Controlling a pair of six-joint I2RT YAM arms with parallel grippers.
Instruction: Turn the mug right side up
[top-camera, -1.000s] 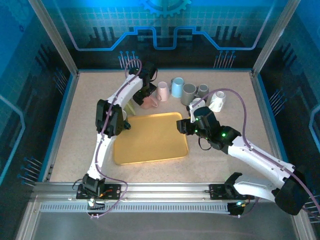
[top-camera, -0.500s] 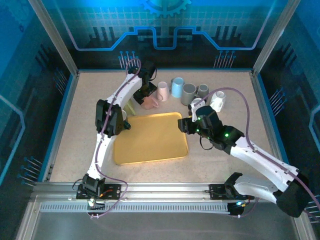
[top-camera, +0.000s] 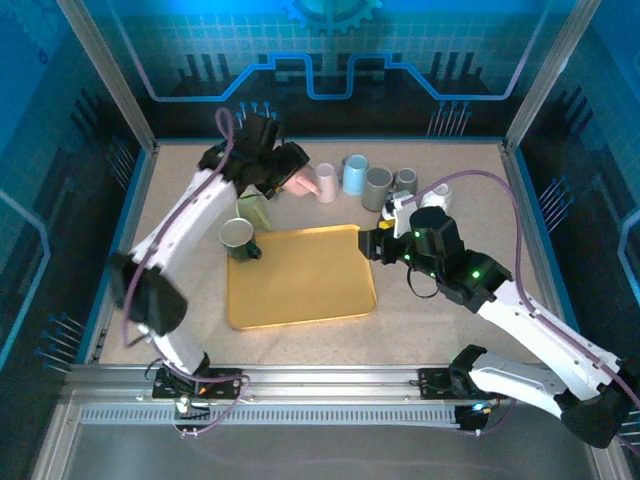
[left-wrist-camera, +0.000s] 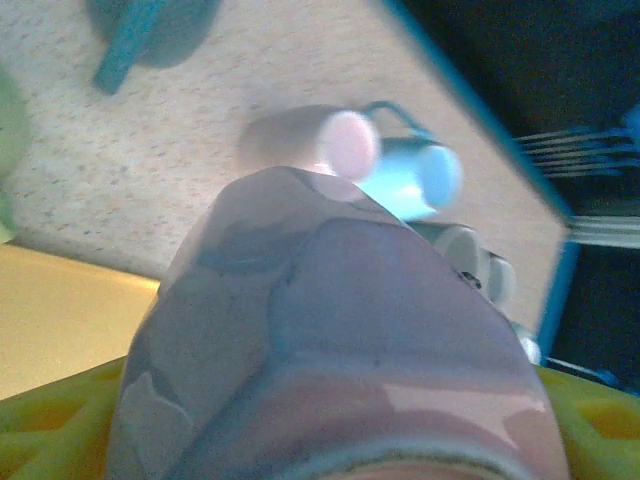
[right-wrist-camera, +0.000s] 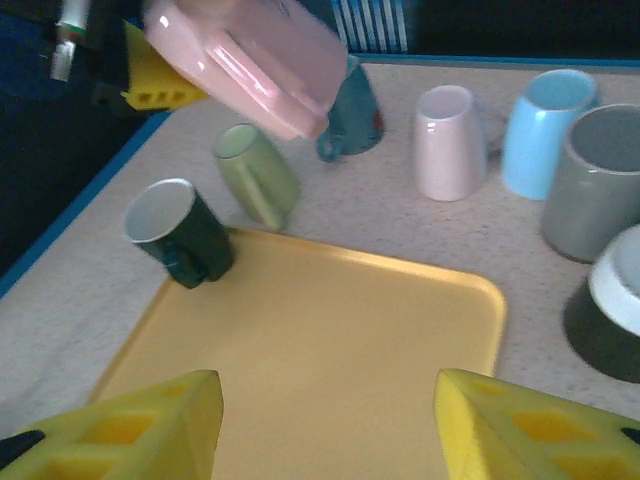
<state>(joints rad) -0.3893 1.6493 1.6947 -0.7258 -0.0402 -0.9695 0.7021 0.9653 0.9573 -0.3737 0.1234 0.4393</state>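
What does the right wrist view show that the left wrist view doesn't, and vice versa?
Right wrist: the dark green mug by the tray's corner, the white mug, and the open right pincer. Left wrist: the pink mug close up, yellow fingers on either side of it. Both: that pink mug held off the table in the left pincer, the teal mug, pale mug, blue mug and tray.

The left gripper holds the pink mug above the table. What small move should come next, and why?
Probably roll the left wrist so the mouth turns upward, before lowering. The pink mug is clamped in the left gripper, off the table and tilted, not upright yet.
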